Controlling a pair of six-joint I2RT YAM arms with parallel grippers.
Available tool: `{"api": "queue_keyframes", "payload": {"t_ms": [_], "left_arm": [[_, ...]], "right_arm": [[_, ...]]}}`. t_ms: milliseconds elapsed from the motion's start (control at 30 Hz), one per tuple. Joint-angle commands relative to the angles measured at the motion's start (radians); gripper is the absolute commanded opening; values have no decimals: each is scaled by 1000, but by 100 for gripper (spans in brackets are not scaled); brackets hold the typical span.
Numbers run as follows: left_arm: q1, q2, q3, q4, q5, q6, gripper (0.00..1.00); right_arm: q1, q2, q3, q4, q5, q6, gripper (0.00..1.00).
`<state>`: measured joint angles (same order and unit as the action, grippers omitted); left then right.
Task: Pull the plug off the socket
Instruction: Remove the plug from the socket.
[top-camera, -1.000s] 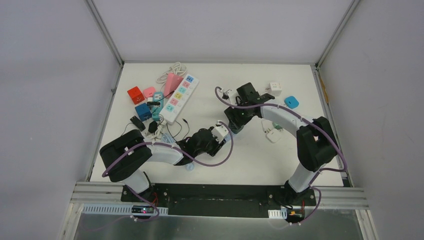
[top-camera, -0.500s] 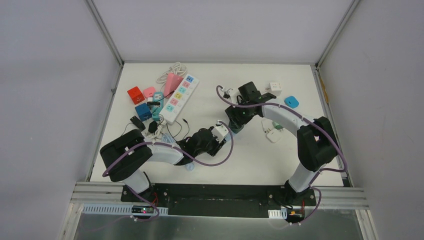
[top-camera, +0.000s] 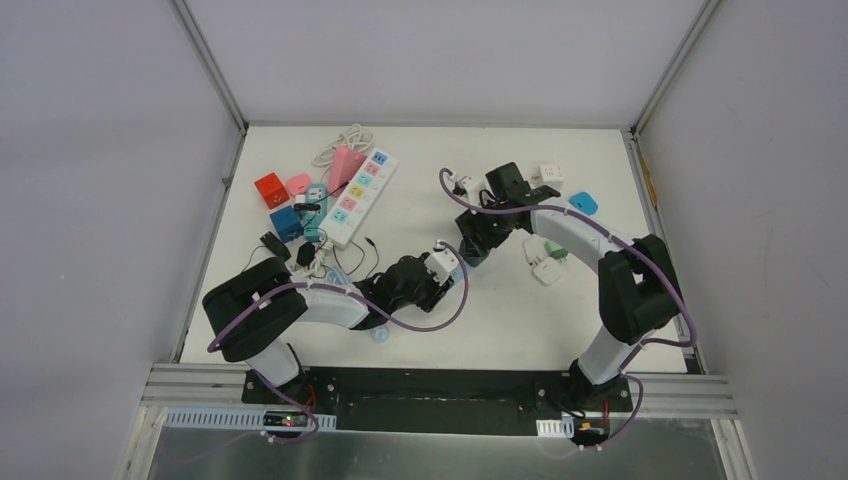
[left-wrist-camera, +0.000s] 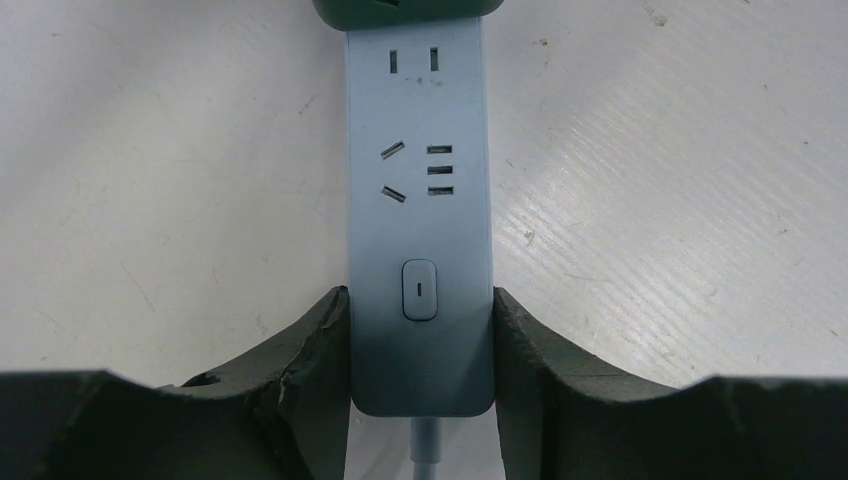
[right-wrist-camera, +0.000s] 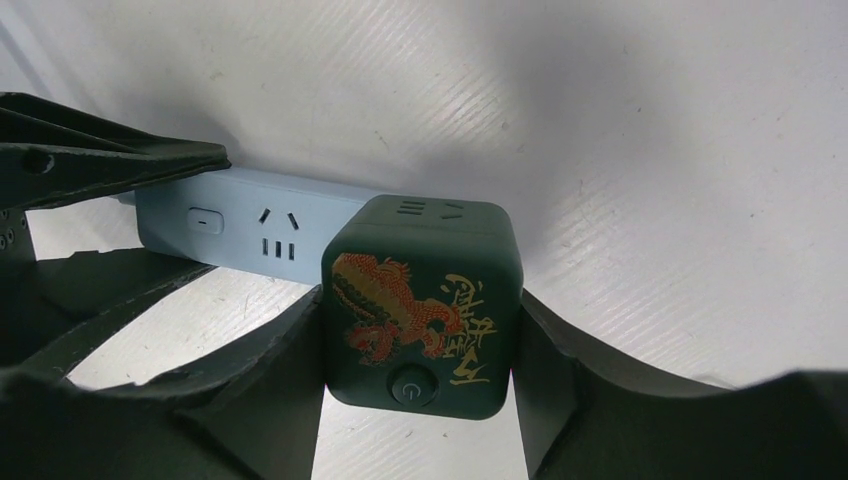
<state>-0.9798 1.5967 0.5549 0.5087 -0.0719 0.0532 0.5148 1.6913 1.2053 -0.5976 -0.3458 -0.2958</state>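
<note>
White table, centre frame: the strip is clamped by the left gripper. The plug at its end is pinched between the right gripper's fingers.

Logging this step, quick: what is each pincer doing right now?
Left pincer: closed on the pale blue power strip.
Right pincer: closed on the dark green cube plug.

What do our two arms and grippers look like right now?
The left arm and right arm have white links with bulky black joint housings, each trailed by a looping purple cable. The left gripper and right gripper carry dark, matte, wedge-shaped fingers with rough, nicked edges.
</note>
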Motion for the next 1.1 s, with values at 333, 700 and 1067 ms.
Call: {"api": "queue_keyframes", "payload": {"t_ms": [333, 700, 1067], "left_arm": [[20, 43, 20, -86, 21, -3, 0], [22, 39, 22, -90, 25, -7, 0], [26, 39, 28, -110, 22, -4, 0]], "right_arm": [[60, -104, 34, -61, 127, -39, 0], [28, -60, 45, -123, -441, -36, 0], [42, -114, 29, -77, 108, -60, 0]]}}
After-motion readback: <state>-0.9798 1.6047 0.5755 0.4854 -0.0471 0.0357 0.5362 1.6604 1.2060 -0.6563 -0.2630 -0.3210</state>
